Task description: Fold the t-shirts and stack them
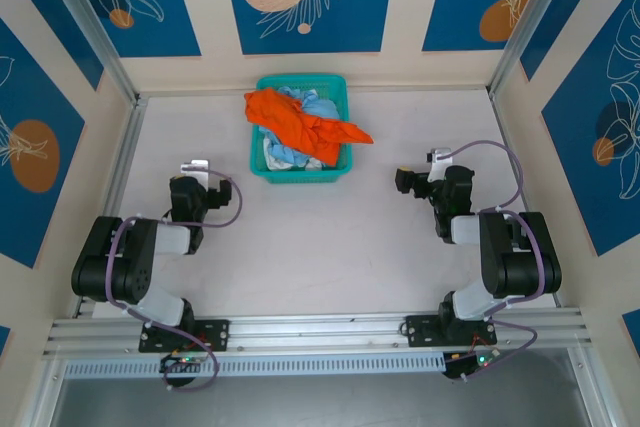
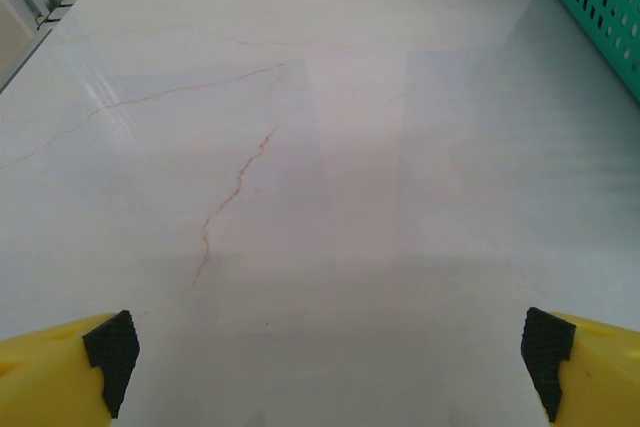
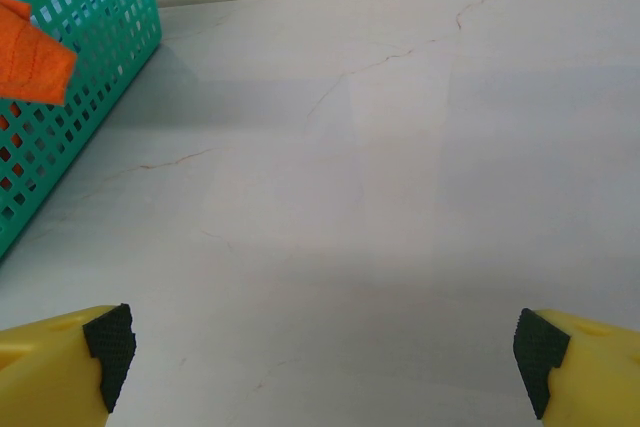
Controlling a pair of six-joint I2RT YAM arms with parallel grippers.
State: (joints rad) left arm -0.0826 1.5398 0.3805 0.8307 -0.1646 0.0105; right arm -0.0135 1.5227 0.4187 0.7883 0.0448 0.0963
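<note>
So, both arms sit low over the worktop (image 1: 330, 247), one on each side of the teal basket (image 1: 300, 176) at the far middle. Left fingers (image 2: 50, 372) are spread wide apart, and so are the right fingers (image 3: 50, 367). The orange t-shirt (image 1: 300, 122) is heaped in the basket with one end spilling over the right rim, and the pale blue t-shirts (image 1: 318, 104) are bunched under it.

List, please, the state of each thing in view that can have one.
orange t-shirt, unfolded, bunched in basket, one end over its rim
blue t-shirts, crumpled in basket
basket, upright, holding the shirts
left pincer, open, empty
right pincer, open, empty
</note>
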